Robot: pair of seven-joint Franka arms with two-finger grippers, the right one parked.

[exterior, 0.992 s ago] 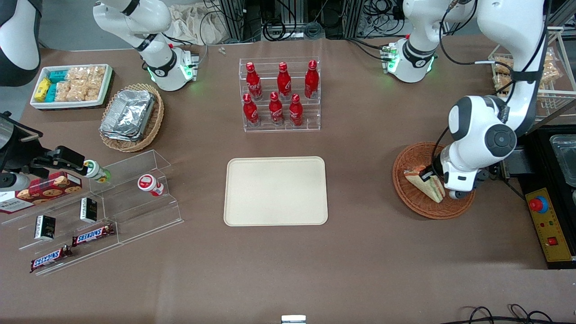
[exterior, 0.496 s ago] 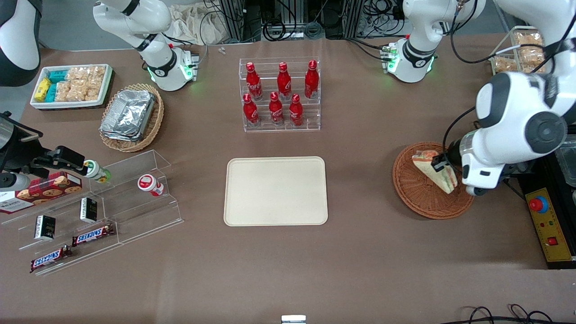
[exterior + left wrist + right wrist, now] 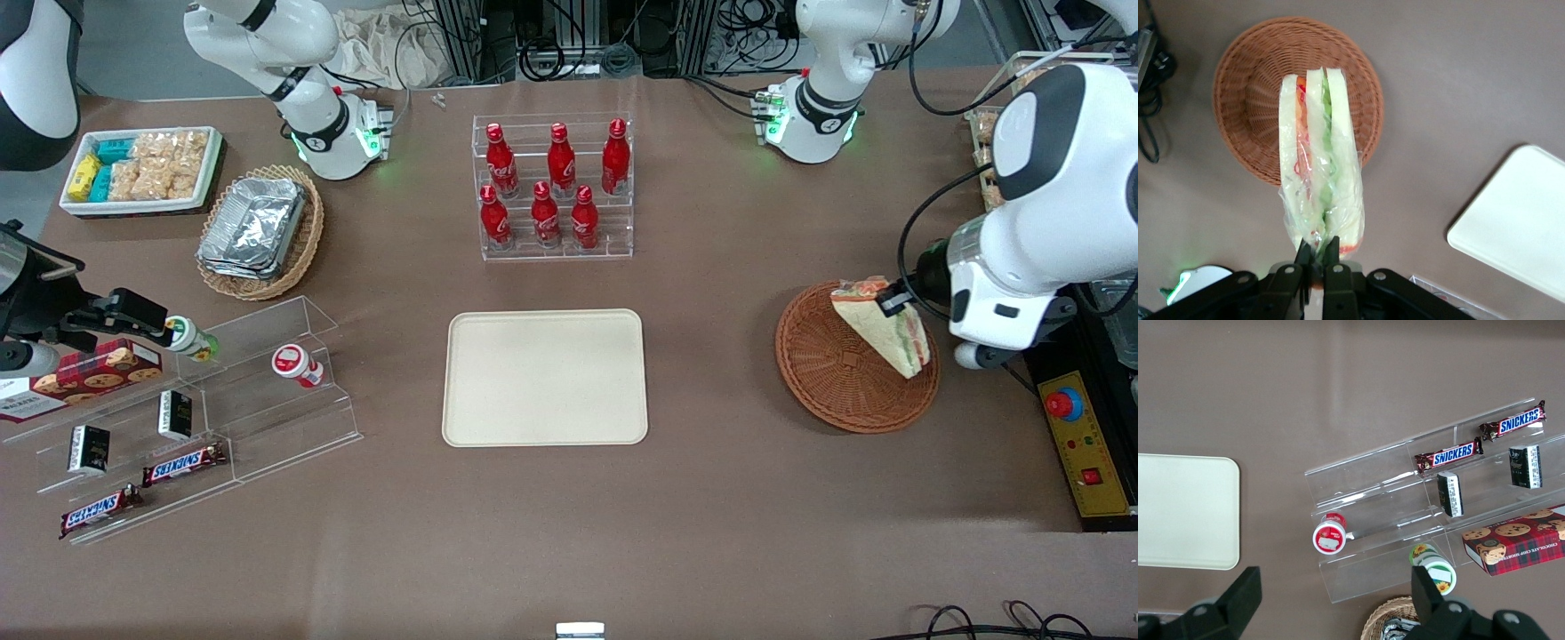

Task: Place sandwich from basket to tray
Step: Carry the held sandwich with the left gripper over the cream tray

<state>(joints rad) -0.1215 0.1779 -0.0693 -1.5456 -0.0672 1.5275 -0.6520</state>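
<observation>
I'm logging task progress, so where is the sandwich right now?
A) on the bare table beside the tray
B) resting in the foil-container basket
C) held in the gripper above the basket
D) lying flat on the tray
C: the gripper is shut on the sandwich, which hangs above the basket, while the tray has nothing on it.

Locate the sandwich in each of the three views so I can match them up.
Front view: the sandwich hangs above the basket, pinched at its edge by the gripper.
Left wrist view: the sandwich hangs from the gripper, with the basket below it.
Right wrist view: not in it.
Shared landmark: the tray, in all three views.
</observation>
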